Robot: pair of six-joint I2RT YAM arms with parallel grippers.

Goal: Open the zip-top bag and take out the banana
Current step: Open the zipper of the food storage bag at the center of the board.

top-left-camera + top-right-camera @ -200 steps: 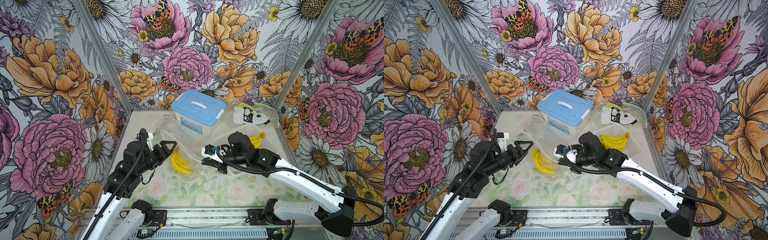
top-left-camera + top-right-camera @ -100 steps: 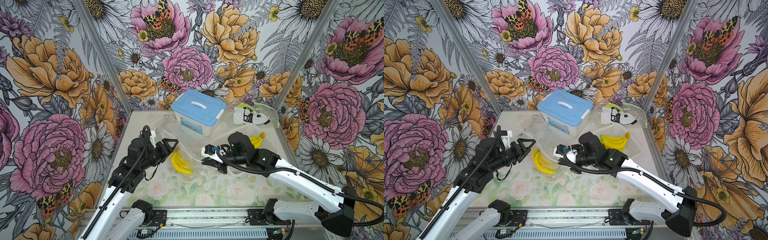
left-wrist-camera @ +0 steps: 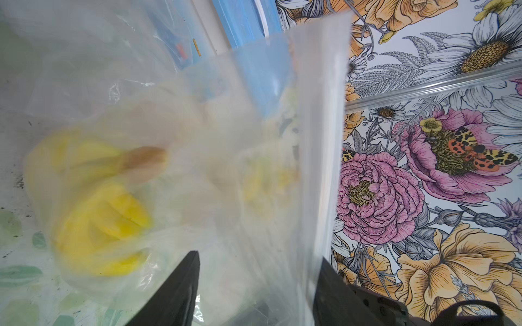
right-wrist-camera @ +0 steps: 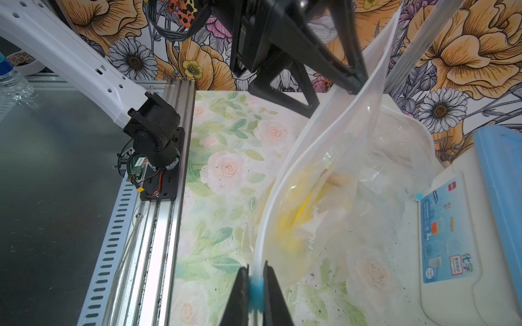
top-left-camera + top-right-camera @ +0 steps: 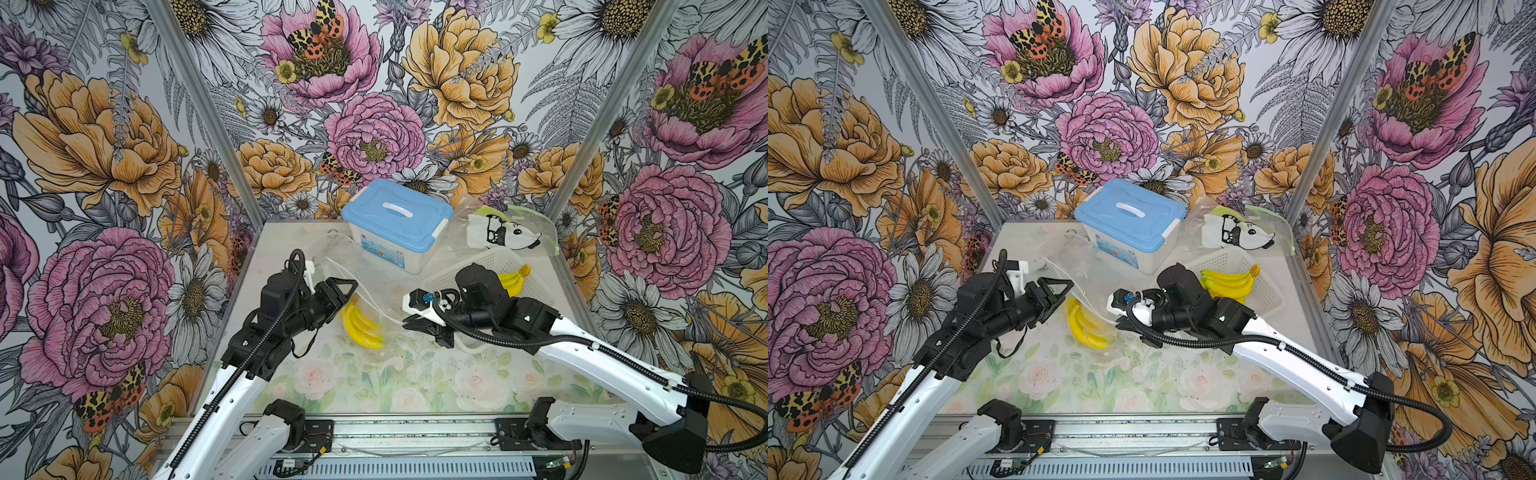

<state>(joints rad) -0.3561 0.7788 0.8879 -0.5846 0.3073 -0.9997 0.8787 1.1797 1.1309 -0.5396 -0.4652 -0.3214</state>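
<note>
A clear zip-top bag point(image 5: 376, 286) lies mid-table with a yellow banana point(image 5: 360, 328) bunch inside, seen in both top views point(image 5: 1086, 330). My right gripper point(image 4: 256, 282) is shut on the blue slider point(image 4: 256, 292) of the bag's zip strip, at the bag's right end point(image 5: 405, 323). My left gripper point(image 3: 258, 271) is open, and the bag's raised far edge point(image 3: 319, 141) passes between its black fingers point(image 3: 189, 279). In the top views the left gripper point(image 5: 348, 296) sits just left of the banana. The banana point(image 3: 99, 211) shows blurred through the film.
A white box with a blue lid point(image 5: 397, 212) stands behind the bag. A white basket point(image 5: 494, 259) holding another banana bunch point(image 5: 513, 277) sits at the right, behind my right arm. A panda-print bag point(image 5: 503, 230) lies at the back right. Floral walls enclose three sides.
My left arm has moved only slightly forward and right, with its jaws round the bag's raised edge, and the jaws have narrowed. The right arm and slider have not moved.
</note>
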